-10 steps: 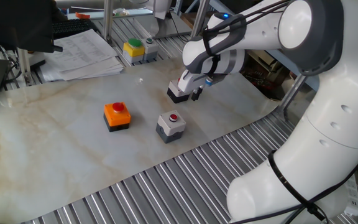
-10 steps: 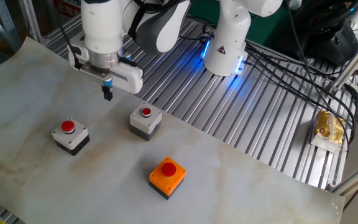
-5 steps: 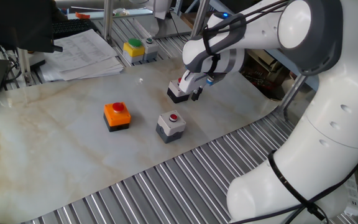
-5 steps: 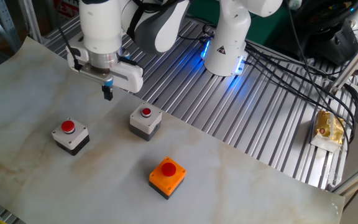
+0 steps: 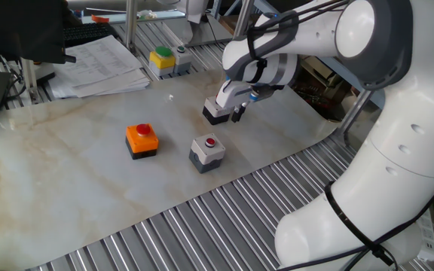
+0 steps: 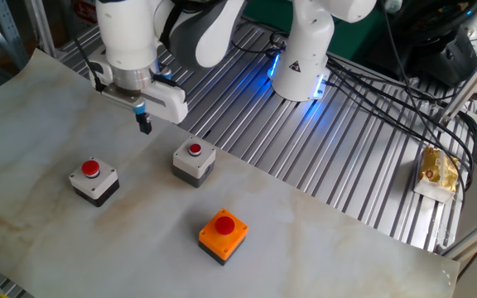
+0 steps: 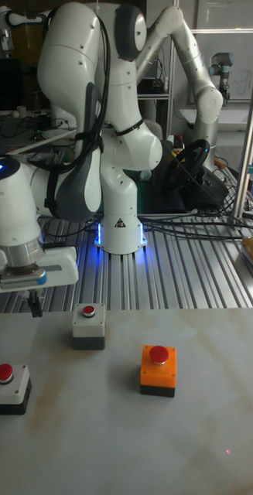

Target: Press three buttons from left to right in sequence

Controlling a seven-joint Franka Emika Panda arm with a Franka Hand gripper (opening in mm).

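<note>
on the pale marbled board:
orange box: a small orange push-button box on a black base with a red button (image 5: 142, 138), towards the middle of the board; in the other fixed view it is the one nearest that camera (image 6: 223, 234).
grey box: a small grey box with a red button (image 5: 207, 151), just beside the board's edge that meets the ribbed metal table (image 5: 202, 226), well apart from the orange one.
white-topped box: a white-topped box on a black base with a red button (image 6: 93, 180); in one fixed view only its black base and white edge show under the arm (image 5: 215, 113); it stands apart from the grey box.
gripper: the white arm's two-finger gripper (image 6: 144, 124) hangs above the board, clear of every box, its dark tips pointing down; in the tall fixed view (image 7: 35, 305) it is above and beyond the white-topped box.
fingers: they are together.
yellow box: a yellow box with a green button (image 5: 162, 59) near the far edge, beside a stack of papers (image 5: 96, 64).
</note>
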